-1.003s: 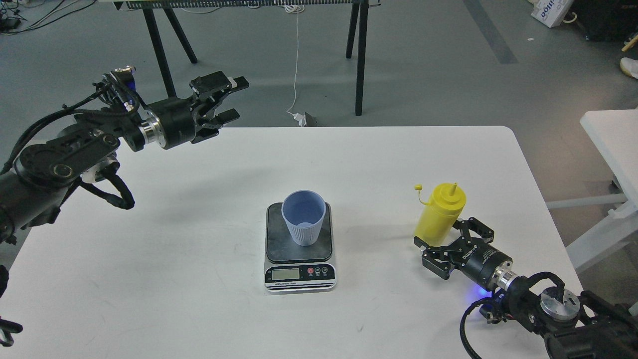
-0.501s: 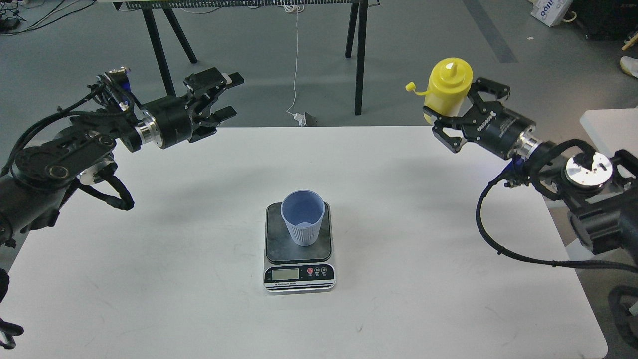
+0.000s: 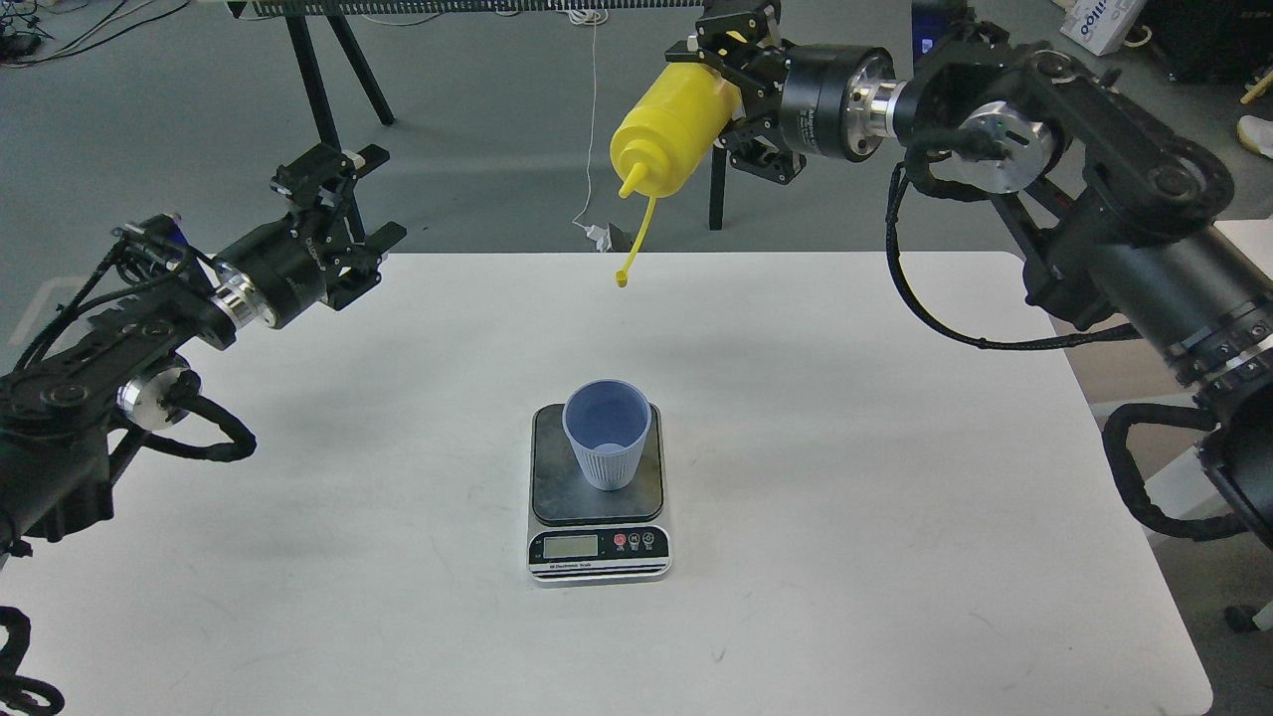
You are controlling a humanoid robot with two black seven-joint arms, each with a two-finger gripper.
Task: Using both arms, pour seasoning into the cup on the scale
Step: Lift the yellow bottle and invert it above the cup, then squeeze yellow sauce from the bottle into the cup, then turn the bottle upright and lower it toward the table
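The light blue cup (image 3: 606, 436) stands upright on the dark plate of the scale (image 3: 598, 497) at the table's middle. My right gripper (image 3: 734, 89) is shut on the base of the yellow seasoning bottle (image 3: 668, 127), held high above the table's far edge and tilted with its nozzle pointing down and left. Its tethered cap (image 3: 623, 281) dangles open below the nozzle. The bottle is well behind and above the cup. My left gripper (image 3: 343, 204) is open and empty above the table's far left corner.
The white table (image 3: 855, 477) carries only the scale and cup. Black stand legs (image 3: 718, 189) and a hanging white cable (image 3: 591, 149) are on the floor behind it. A second white table (image 3: 1228, 268) stands at the right.
My right arm has swung the bottle up and left and tipped it nozzle-down, so the cap now hangs. My left gripper has drawn back to the left and lower.
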